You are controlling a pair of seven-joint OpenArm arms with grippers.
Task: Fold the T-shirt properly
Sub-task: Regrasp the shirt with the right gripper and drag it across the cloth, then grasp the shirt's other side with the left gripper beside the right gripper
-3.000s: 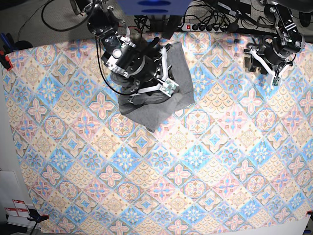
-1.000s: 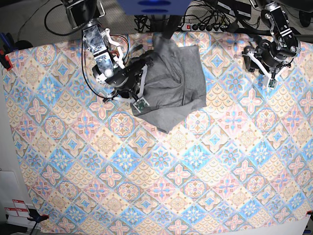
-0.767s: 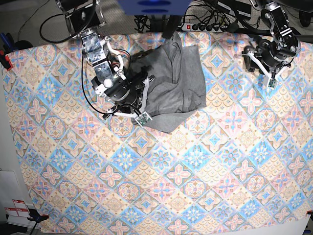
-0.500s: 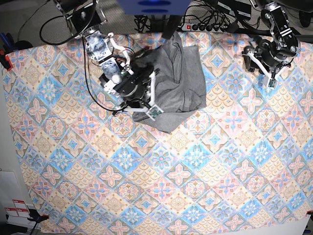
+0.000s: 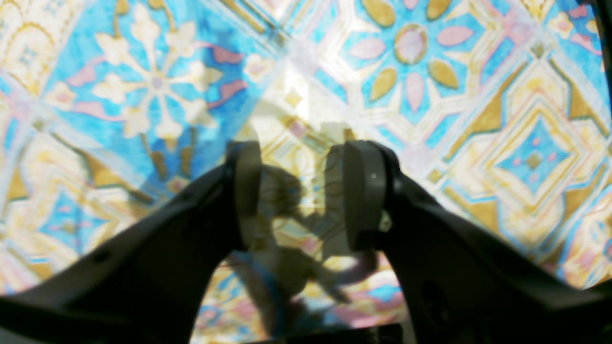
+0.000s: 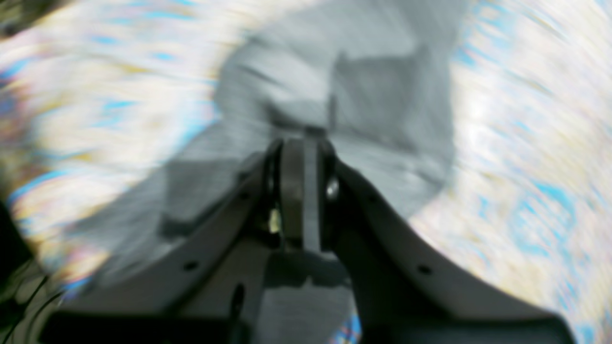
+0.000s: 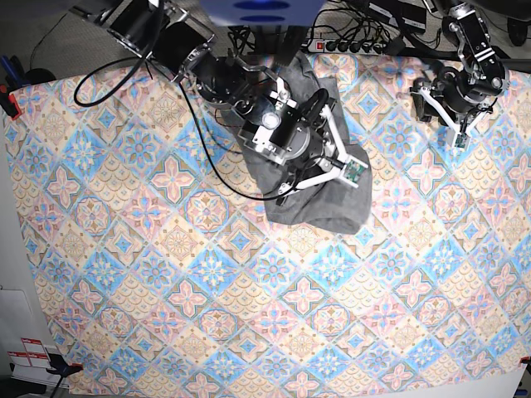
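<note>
The right gripper (image 6: 304, 143) is pinched tight on the grey T-shirt (image 7: 319, 203), though its wrist view is blurred. The left gripper (image 5: 302, 191) stands parted and empty over the tablecloth (image 5: 478, 95). The base view shows the shirt bunched near the cloth's far edge.

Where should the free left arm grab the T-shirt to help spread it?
Probably the loose rounded corner of the grey T-shirt, at the near edge of the bundle. It lies flat on the tablecloth, clear of the right gripper, which is shut on fabric higher up. The left gripper is open over bare cloth; come from its own side, low, and pinch the edge.
</note>
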